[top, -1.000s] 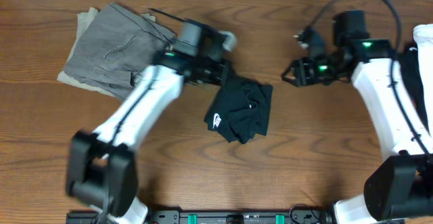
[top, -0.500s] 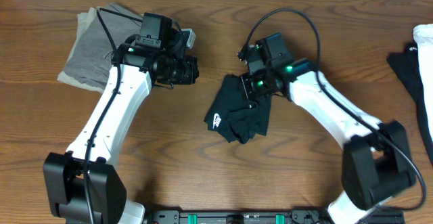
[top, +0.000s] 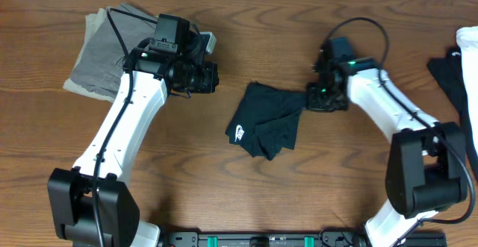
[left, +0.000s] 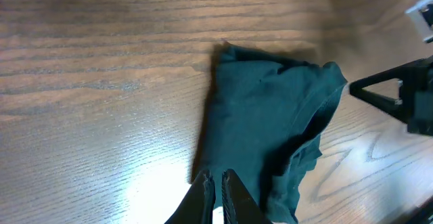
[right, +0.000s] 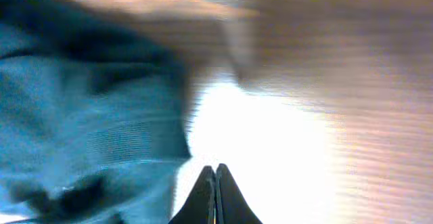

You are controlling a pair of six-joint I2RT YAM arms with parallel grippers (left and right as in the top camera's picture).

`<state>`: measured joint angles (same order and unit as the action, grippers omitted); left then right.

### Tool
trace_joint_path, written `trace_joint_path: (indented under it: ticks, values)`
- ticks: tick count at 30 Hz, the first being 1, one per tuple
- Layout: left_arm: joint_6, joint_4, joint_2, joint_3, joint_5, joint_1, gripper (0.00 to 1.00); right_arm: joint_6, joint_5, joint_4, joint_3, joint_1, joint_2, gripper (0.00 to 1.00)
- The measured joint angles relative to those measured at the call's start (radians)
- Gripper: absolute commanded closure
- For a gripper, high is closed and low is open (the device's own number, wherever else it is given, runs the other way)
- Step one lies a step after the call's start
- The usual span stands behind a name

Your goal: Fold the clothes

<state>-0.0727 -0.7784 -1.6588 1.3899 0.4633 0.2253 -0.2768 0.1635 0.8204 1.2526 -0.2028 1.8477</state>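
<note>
Overhead, the T-shirt (top: 267, 120) lies crumpled on the table (top: 224, 195) between both end effectors, its logo (top: 240, 133) facing up. The left end effector (top: 214, 77) hangs apart from it, with a grey garment (top: 112, 49) behind. The right end effector (top: 308, 98) points at the shirt's nearest corner, and a white cloth (top: 469, 42) lies far behind it.

The left wrist view shows what overhead hides: its fingers are pressed together and empty, with the shirt ahead.

The right wrist view is blurred. Its fingers are together with nothing between them, and the shirt lies just left of the tips.
</note>
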Motion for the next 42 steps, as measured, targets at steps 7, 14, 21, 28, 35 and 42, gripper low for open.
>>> trace_joint_path:
  ticks: [7,14,21,28,35,42]
  values:
    - [0.003,-0.001,0.0,0.0,-0.007,0.0,0.91,0.183,0.266,0.006,0.0,0.028,-0.033,0.99]
    - [0.003,-0.002,0.0,0.0,-0.061,0.0,0.91,0.285,0.47,-0.06,0.001,-0.071,-0.123,0.98]
    - [0.003,-0.013,0.0,0.0,-0.079,0.0,0.91,0.206,0.486,-0.208,0.001,-0.273,-0.035,0.97]
    - [0.003,-0.026,0.0,0.0,-0.079,0.0,0.89,0.07,0.296,-0.01,-0.001,-0.324,0.044,0.99]
    - [0.006,-0.025,0.0,0.0,-0.082,0.0,0.74,0.0,0.012,0.146,-0.002,-0.227,0.013,0.99]
    - [0.013,-0.025,0.0,0.0,-0.064,0.0,0.61,0.012,-0.085,0.1,-0.002,-0.148,-0.081,0.99]
